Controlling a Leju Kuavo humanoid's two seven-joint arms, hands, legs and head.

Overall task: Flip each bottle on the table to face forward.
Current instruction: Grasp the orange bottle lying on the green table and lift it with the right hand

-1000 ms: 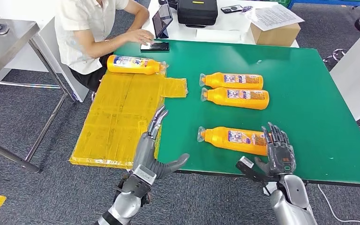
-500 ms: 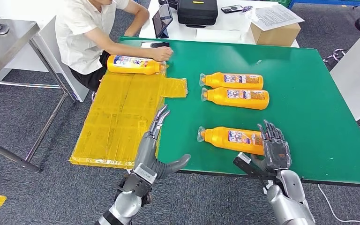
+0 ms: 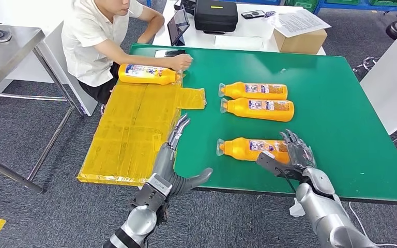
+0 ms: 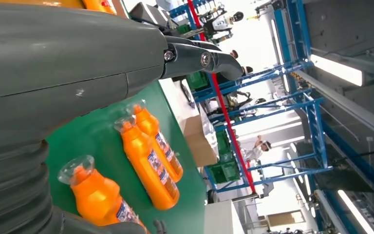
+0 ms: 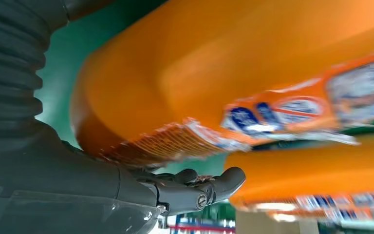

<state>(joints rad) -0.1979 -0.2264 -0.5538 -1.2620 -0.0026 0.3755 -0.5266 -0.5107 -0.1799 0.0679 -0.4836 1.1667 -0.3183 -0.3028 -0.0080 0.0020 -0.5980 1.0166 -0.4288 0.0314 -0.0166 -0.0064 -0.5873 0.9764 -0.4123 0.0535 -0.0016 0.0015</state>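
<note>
While the right hand (image 3: 295,151) rests against the base of the nearest bottle (image 3: 248,148) on the green counter (image 3: 341,119), fingers around it but grip unconfirmed, left hand (image 3: 173,155) hovers spread, empty. Next: secure grasp, roll label-forward.

Four orange bottles in all: three lying on the green tabletop (image 3: 336,113), namely one at centre (image 3: 253,91), one just below it (image 3: 257,109) and one lower right of centre (image 3: 248,149), plus a fourth upper left (image 3: 147,74) on the yellow sheet (image 3: 129,129). One yellow sheet, one green tabletop. Two robot hands at the bottom: left (image 3: 173,160), right (image 3: 297,152).
</note>
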